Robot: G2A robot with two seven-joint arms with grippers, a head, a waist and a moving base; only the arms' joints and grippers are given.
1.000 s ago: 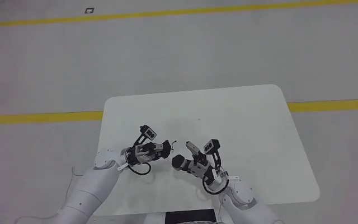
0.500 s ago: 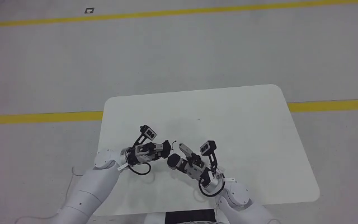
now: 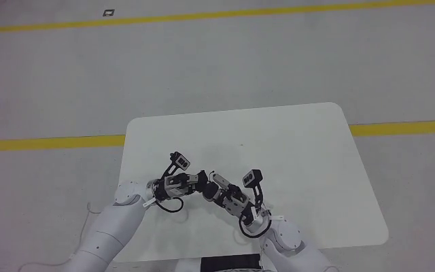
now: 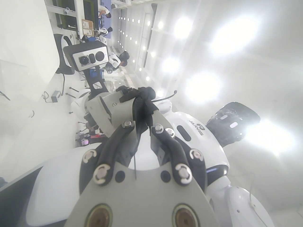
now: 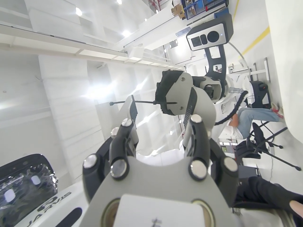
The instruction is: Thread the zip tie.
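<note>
R gripper (image 3: 212,180) nearer, thin black zip tie (image 5: 142,102)

The top view looks steeply down on the whole surface (image 3: 306,136). Wrist views sit close behind the left end effector (image 4: 143,102) and right end effector (image 5: 161,112), facing each other, tilted upward.

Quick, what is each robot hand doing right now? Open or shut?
Left gripper: shut, holding the zip tie.
Right gripper: open, holding nothing.
</note>
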